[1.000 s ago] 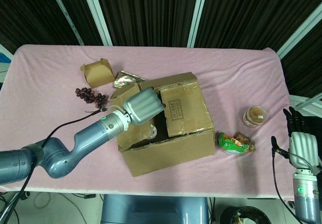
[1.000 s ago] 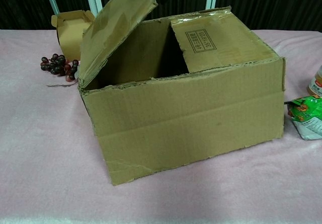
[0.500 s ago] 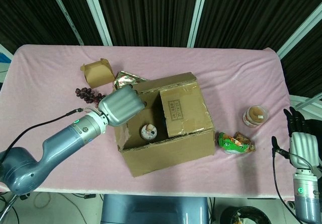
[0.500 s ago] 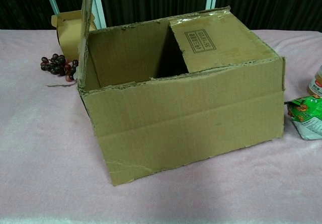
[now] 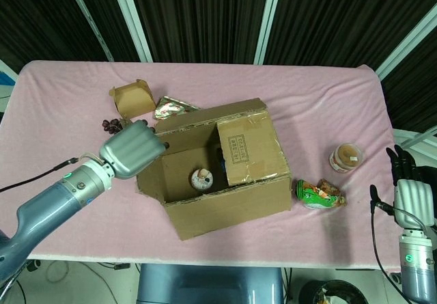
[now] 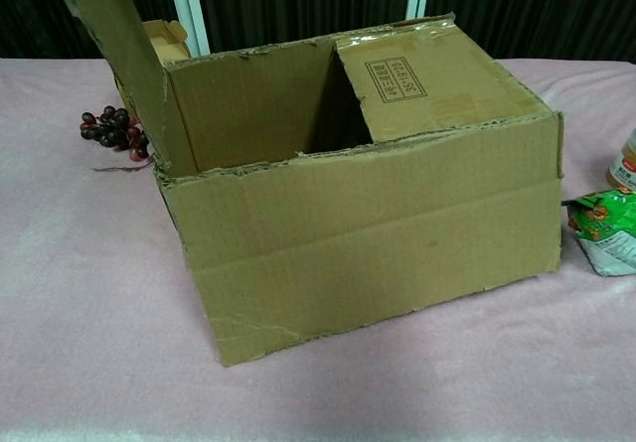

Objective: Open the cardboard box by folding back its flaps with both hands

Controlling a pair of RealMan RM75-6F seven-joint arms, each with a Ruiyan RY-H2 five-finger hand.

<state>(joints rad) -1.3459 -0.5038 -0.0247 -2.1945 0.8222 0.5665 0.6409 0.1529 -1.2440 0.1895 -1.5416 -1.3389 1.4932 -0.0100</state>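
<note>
The cardboard box (image 5: 225, 198) (image 6: 378, 233) stands mid-table. Its left flap (image 5: 149, 175) (image 6: 111, 35) is swung up and leans outward past upright. My left hand (image 5: 132, 151) holds that flap's top edge with curled fingers; the chest view does not show the hand. The right flap (image 5: 247, 147) (image 6: 429, 76) lies flat over the box's right half. A small round cup (image 5: 202, 178) shows inside the uncovered half. My right hand (image 5: 412, 193) hangs beyond the table's right edge, fingers straight and apart, holding nothing.
A small open carton (image 5: 131, 98) (image 6: 164, 37), dark grapes (image 5: 109, 123) (image 6: 114, 130) and a foil packet (image 5: 171, 106) lie left of and behind the box. A jar (image 5: 347, 157) and a green snack bag (image 5: 319, 195) (image 6: 604, 229) lie to its right.
My left hand has moved left and pulled the left flap from half-raised over the opening to leaning outward. The cup inside has come into sight. The right hand has not moved.
</note>
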